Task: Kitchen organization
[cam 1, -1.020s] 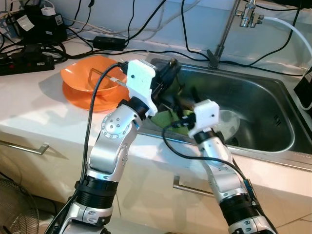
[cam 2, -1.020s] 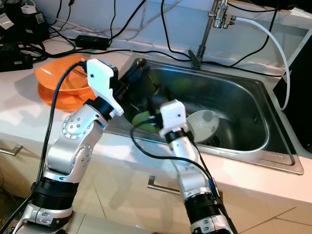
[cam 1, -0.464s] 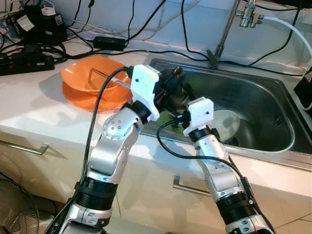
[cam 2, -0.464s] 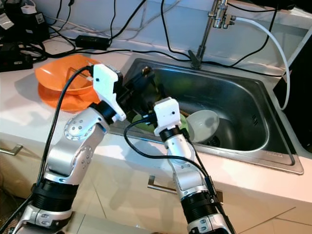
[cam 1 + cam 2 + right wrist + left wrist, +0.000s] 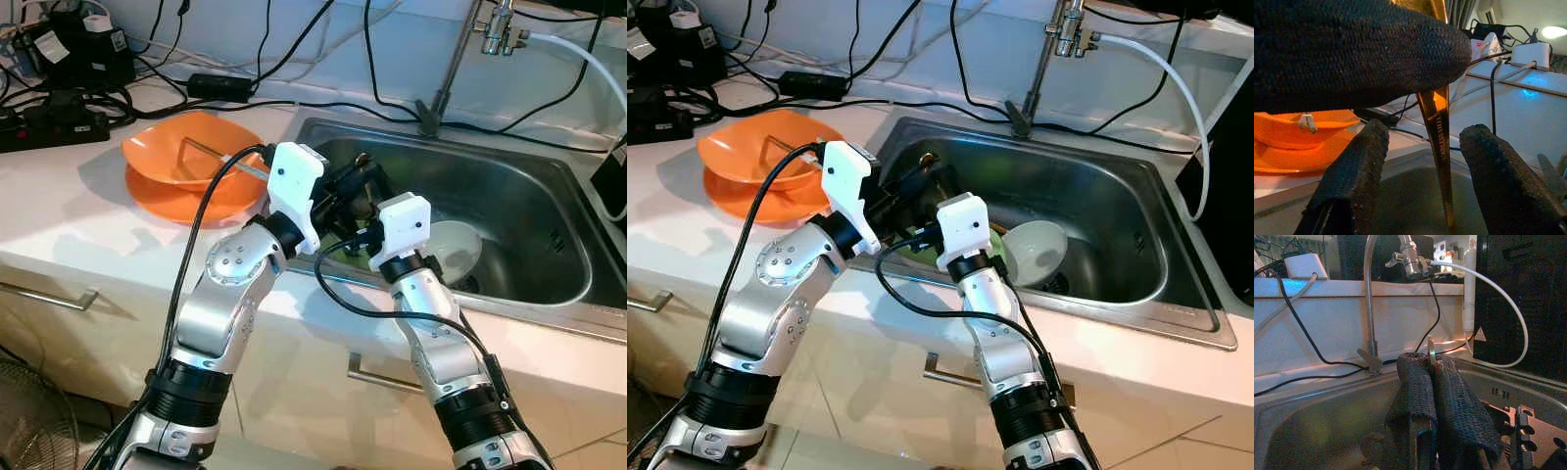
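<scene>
A slim gold-coloured utensil handle (image 5: pixel 1437 132) stands upright over the left end of the steel sink (image 5: pixel 549 284), pinched between the closed black fingers of the left gripper (image 5: pixel 1431 363); its thin metal tip pokes out just above the fingertips (image 5: pixel 1418 382). The right gripper (image 5: pixel 1422 147) sits just beside it, fingers spread wide with the gold handle standing in the gap between them, touching neither. Compared with a second ago, the left gripper has come lower and further right over the basin, and the right gripper has barely moved. In the basin behind the grippers lie a green item (image 5: pixel 911 242), mostly hidden, and a pale bowl (image 5: pixel 1038 250) tilted on its side. On the white counter (image 5: pixel 69 211) to the left, an orange bowl (image 5: pixel 181 162) rests on an orange plate (image 5: pixel 162 204). A tall tap (image 5: pixel 456 59) rises at the far side of the sink, with a white hose (image 5: pixel 588 59) and black cables (image 5: pixel 294 103) trailing along the wall. White cabinet fronts with metal handles (image 5: pixel 377 377) sit below the counter.
</scene>
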Tool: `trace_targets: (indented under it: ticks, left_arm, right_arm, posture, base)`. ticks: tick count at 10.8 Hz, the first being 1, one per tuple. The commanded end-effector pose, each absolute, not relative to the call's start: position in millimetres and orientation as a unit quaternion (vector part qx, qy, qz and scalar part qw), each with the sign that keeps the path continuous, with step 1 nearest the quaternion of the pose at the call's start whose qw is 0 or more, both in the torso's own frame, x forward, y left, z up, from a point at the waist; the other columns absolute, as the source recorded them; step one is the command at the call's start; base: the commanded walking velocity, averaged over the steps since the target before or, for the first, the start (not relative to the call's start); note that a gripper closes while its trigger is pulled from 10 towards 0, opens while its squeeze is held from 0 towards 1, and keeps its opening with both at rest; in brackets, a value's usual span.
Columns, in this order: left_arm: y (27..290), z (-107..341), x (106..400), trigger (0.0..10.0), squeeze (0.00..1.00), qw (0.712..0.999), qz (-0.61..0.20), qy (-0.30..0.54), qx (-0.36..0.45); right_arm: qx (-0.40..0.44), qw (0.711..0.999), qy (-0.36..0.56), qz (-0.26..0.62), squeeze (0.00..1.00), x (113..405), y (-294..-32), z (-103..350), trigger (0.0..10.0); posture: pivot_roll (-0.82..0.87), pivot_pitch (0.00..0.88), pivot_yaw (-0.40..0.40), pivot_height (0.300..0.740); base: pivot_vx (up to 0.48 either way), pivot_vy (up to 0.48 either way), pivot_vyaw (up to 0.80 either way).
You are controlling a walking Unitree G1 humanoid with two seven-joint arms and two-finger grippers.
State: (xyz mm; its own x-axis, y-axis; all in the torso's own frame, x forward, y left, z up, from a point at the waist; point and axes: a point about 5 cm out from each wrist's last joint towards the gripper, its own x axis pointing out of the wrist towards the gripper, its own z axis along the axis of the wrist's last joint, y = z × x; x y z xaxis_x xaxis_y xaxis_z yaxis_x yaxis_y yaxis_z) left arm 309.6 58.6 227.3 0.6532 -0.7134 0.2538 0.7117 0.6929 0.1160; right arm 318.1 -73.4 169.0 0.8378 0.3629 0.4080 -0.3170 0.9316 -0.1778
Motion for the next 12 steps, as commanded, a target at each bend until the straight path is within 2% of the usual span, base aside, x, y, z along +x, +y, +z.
trace_targets:
  ticks: [1, 12]
  left_arm:
    - [48.9, 234.2, 303.0, 10.0, 0.0, 0.894, -0.421, -0.153, 0.008]
    - [46.3, 240.0, 301.2, 10.0, 0.0, 0.889, -0.429, -0.161, -0.007]
  right_arm:
    - [-0.058, 0.958, -0.222, 0.171, 0.0, 321.6, -75.1, 172.5, 0.0]
    - [-0.066, 0.964, -0.196, 0.169, 0.0, 323.8, -76.8, 161.5, 0.0]
  posture:
    - [0.23, 0.026, -0.05, 0.74]
    - [0.23, 0.024, -0.054, 0.74]
  base:
    - [0.0, 0.0, 0.0]
    - [0.0, 0.0, 0.0]
